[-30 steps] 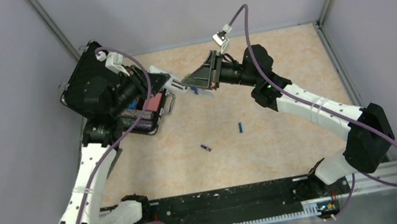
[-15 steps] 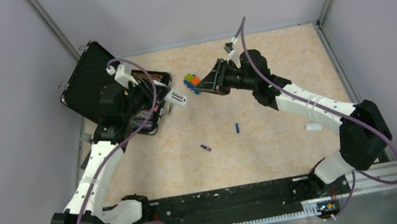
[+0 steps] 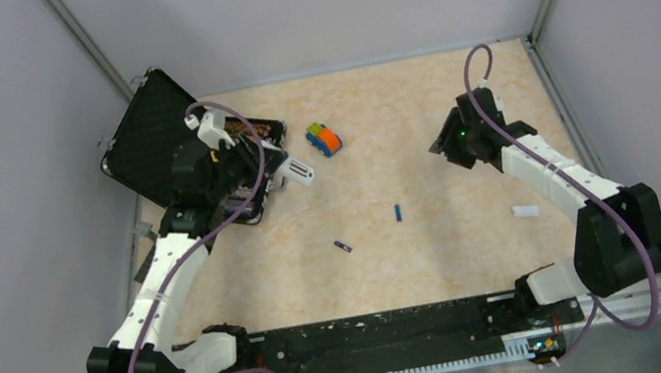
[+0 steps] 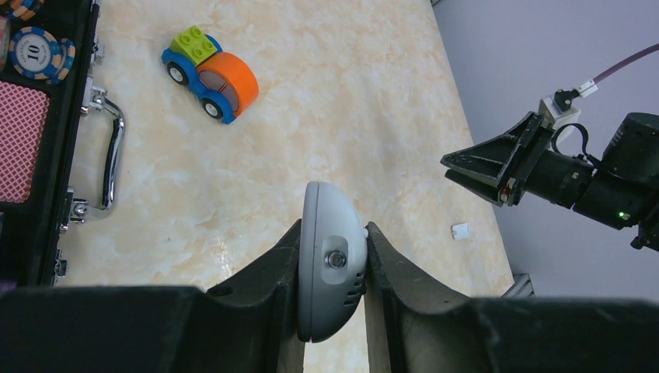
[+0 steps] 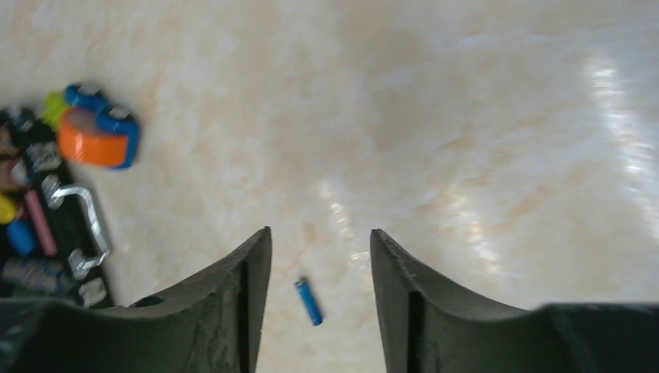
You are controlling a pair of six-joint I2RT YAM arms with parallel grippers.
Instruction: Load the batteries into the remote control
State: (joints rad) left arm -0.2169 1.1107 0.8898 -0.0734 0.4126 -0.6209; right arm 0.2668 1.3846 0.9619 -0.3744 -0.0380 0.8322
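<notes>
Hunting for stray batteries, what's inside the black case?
A striped chip and a red patterned deck show at the case edge. The left arm covers most of the rest, so other contents cannot be told.

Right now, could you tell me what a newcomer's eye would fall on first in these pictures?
The bright orange, blue and green toy car at the table's far middle stands out first, right of the open black case at far left. The left pincer clamps the white remote control, while a blue battery and a purple battery lie loose mid-table, with the empty right pincer open farther right.
</notes>
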